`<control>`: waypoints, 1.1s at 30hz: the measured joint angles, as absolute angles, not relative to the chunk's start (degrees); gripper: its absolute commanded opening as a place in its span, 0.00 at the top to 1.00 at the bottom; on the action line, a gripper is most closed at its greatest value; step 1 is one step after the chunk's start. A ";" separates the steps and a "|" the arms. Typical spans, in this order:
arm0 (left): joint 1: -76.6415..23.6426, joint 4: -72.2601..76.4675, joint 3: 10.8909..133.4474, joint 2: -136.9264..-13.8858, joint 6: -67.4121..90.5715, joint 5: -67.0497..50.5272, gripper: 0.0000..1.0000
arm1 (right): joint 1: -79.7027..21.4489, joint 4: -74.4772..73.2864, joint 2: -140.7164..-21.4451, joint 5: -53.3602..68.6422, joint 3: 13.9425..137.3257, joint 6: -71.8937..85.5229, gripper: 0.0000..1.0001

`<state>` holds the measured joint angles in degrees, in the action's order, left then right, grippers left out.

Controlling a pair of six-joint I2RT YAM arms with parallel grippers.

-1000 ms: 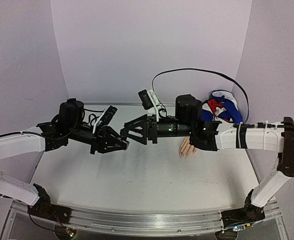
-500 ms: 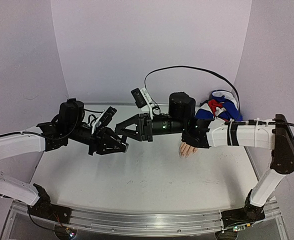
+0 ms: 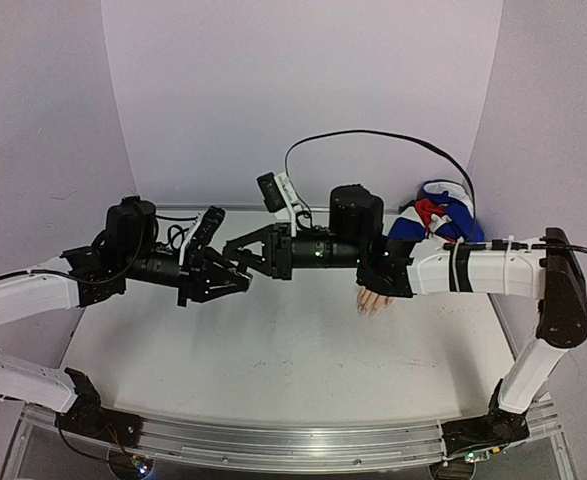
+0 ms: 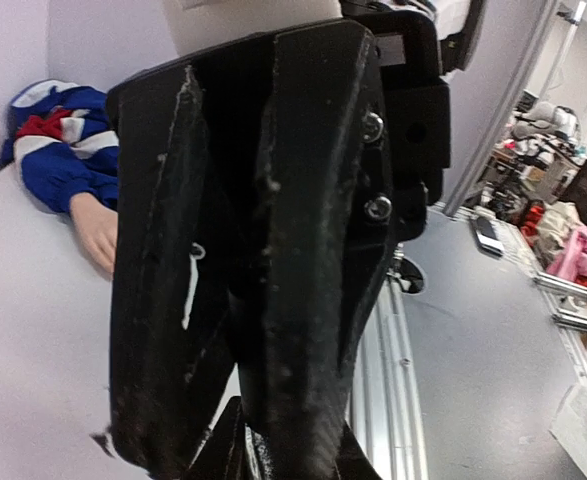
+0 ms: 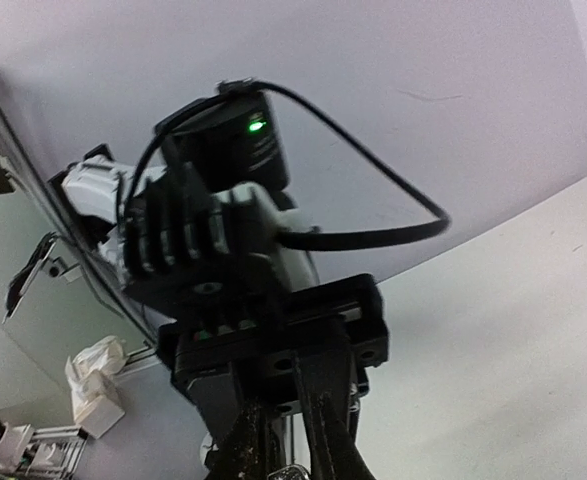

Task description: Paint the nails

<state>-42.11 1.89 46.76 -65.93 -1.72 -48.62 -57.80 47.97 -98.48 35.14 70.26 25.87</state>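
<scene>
Top external: we see left gripper and right gripper both closed, tips touching, well apart from mannequin hand on its left-arm side. Left wrist: closed; nails too small. Right wrist: closed, contents unclear. Risk: uneven pull drops whatever's pinched.

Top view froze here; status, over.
Left gripper and right gripper shut, tips close mid-air. Mannequin hand on table, untouched. Right arm crosses above it.

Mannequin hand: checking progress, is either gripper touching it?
No, the left gripper and right gripper are close together, well left of the mannequin hand.
</scene>
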 measured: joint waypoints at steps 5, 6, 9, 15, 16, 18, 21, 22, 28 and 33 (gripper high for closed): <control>-42.24 1.06 43.94 -60.27 -4.67 -32.03 1.00 | -63.11 39.07 -100.79 10.28 77.01 25.08 1.00; -42.24 0.89 43.27 -59.09 -5.34 -28.45 1.00 | -65.01 35.75 -102.15 2.79 80.12 25.36 1.00; -42.30 -0.23 42.04 -55.88 -7.31 -21.26 1.00 | -69.58 29.74 -106.48 -14.44 88.14 27.11 1.00; -42.72 -1.02 41.71 -55.24 -9.28 -17.96 1.00 | -72.53 27.88 -109.51 -27.00 91.96 29.85 0.98; -42.76 -0.99 41.71 -55.29 -9.43 -17.96 1.00 | -72.58 28.27 -109.49 -27.29 91.70 29.74 0.86; -42.87 -0.99 41.71 -55.33 -9.85 -18.37 1.00 | -72.51 30.06 -108.57 -26.50 89.82 28.82 0.57; -42.85 0.16 41.74 -55.94 -9.93 -17.56 1.00 | -71.57 31.14 -104.66 -20.38 84.09 26.74 0.41; -42.48 0.69 41.76 -56.25 -9.69 -17.08 1.00 | -71.00 31.35 -102.59 -17.37 81.47 25.50 0.37; -42.17 1.61 41.76 -57.23 -8.93 -16.93 1.00 | -63.66 34.13 -90.89 1.10 70.28 23.20 0.25; -42.04 1.76 42.39 -59.07 -8.45 -27.68 1.00 | -57.34 38.46 -87.39 14.37 66.02 22.15 0.25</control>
<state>-42.04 1.76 42.39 -59.07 -8.45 -27.68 -57.34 38.46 -87.39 14.37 66.02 22.15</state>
